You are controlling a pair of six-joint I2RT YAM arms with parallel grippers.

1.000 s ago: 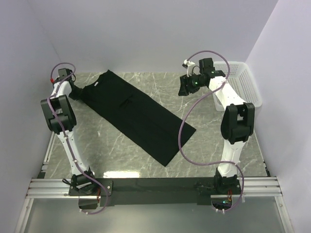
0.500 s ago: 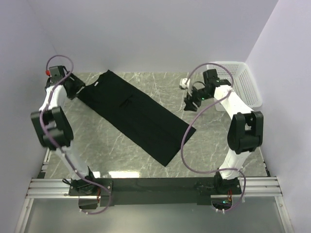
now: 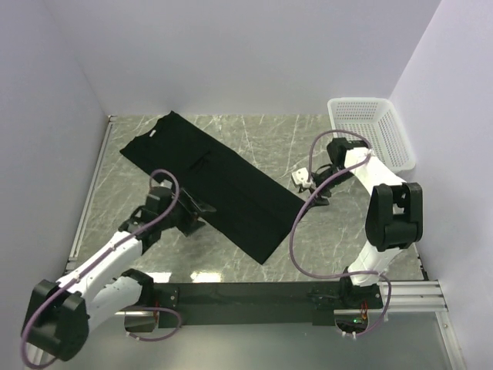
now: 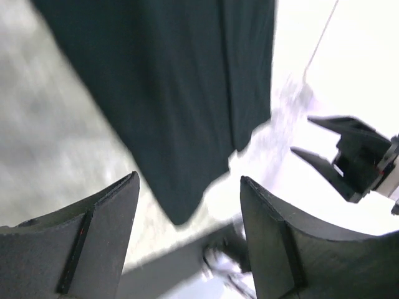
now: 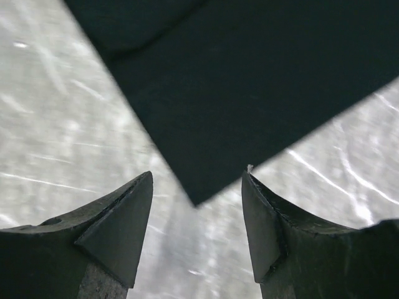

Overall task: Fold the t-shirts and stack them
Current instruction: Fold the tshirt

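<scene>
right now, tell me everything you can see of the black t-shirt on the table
The t-shirt is black, soft-looking cloth, folded into a long narrow strip with a lengthwise fold line showing. It lies flat on the marble table, running diagonally from the far left, where the collar end is, to the near middle. Only the table seems to touch it: the left gripper hangs open by one long edge, and the right gripper is open over the hem corner.
</scene>
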